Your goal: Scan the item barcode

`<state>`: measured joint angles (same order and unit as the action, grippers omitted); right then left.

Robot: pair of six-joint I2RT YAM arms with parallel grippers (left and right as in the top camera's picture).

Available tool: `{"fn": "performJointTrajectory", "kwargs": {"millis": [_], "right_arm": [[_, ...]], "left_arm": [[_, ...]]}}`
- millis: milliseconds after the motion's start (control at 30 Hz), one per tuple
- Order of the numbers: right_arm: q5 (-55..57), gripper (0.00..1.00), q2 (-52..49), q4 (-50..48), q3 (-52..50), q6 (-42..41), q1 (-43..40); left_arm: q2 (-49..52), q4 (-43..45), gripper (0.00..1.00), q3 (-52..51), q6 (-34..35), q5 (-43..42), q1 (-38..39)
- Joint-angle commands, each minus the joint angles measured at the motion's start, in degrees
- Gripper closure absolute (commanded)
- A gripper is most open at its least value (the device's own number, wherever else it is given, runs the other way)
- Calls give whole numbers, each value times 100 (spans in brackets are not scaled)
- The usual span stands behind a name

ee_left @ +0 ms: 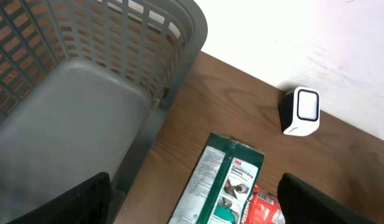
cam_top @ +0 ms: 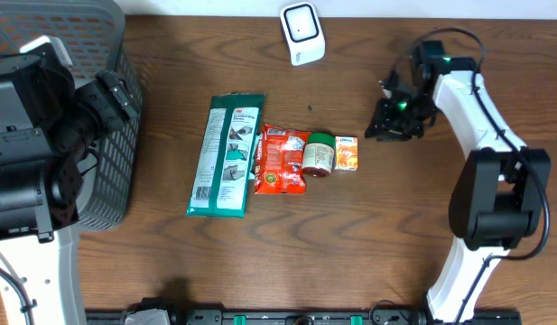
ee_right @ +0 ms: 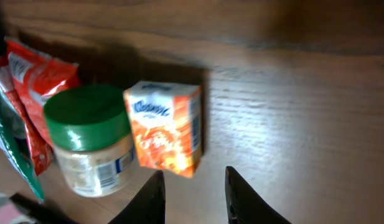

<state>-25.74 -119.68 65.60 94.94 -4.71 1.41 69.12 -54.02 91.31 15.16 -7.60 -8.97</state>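
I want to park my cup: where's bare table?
The table is bare in front of the row from green packet to orange box, and between that row and the white scanner. The row itself is packed; the basket crowds the left.

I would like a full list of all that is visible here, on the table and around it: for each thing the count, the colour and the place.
table: one, brown wood, under everything
basket: one, grey lattice, at the left arm's side of the table
scanner: one, white, at the far edge, near the middle
flat package: one, green and white, left end of the row in the middle
pouch: one, red, next to the flat package
jar: one, pale with a green lid, between the pouch and the small box
small box: one, orange, right end of the row
left gripper: one, black, open and empty, over the basket
right gripper: one, black, mostly shut and empty, just right of the small box
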Motion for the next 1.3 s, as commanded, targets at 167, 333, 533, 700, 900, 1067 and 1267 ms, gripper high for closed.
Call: {"fn": "performJointTrajectory", "kwargs": {"millis": [167,333,533,700,900,1067,1267], "right_arm": [[-859,71,-278,-291,-186,525,-24],[-1023,70,-278,-649,-505,542,-24],[-1231,73,-278,-1246,-986,544,-24],[-1228,76,-278,-1480,-1182,542,-24],[-1228,72,-278,-1727,-1388,448,-20],[-1231,78,-278,-1895,-1600,389,20],[-1228,99,-186,-1869,-1486,389,-39]], "left_arm": [[11,-15,15,0,-50,-35,-24],[11,-15,15,0,-50,-35,-24],[11,-15,15,0,-50,-35,-24],[11,-15,15,0,-50,-35,-24],[11,-15,15,0,-50,-35,-24],[11,-15,15,0,-50,-35,-24],[11,-15,15,0,-50,-35,-24]]}}
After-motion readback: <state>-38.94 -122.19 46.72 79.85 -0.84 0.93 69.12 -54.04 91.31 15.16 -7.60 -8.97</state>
